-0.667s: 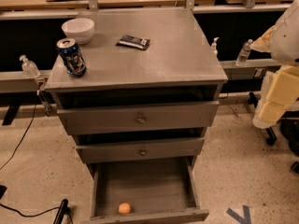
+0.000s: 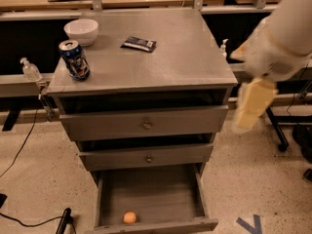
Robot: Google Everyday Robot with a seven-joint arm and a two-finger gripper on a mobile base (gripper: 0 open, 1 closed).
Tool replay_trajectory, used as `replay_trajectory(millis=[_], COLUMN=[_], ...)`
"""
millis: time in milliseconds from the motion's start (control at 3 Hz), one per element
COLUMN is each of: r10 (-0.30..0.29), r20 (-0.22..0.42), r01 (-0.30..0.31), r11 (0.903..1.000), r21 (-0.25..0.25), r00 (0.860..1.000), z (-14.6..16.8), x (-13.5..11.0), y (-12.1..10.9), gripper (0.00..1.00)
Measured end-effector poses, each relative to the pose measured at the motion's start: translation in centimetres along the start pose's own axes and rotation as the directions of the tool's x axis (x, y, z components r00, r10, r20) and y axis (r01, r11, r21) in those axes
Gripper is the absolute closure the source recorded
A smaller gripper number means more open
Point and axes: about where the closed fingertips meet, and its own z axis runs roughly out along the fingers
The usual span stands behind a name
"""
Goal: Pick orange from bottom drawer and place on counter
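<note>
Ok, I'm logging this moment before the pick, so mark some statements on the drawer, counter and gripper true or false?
1. The orange lies in the open bottom drawer, near its front. True.
2. The soda can lies on its side on the counter. False: it stands upright near the counter's front left corner.
3. The gripper is inside the bottom drawer. False: it hangs right of the counter, level with the upper drawers.
4. The white bowl sits on the counter behind the can. True.
5. The dark packet lies in the bowl. False: it lies flat on the counter, apart from the bowl.
</note>
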Motion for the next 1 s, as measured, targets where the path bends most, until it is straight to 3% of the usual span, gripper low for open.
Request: replay_trajectory(millis=[667, 1000], r10=[-0.073, -0.081], r20=[0.155, 0.193], r01=[0.067, 0.06], r11=[0.997, 0.9922], r21=[0.039, 0.11], r00=[0.985, 0.978], z=[11.2, 11.3], x=[-5.4, -6.8], y=[-0.5, -2.0], gripper=[0.0, 0.0])
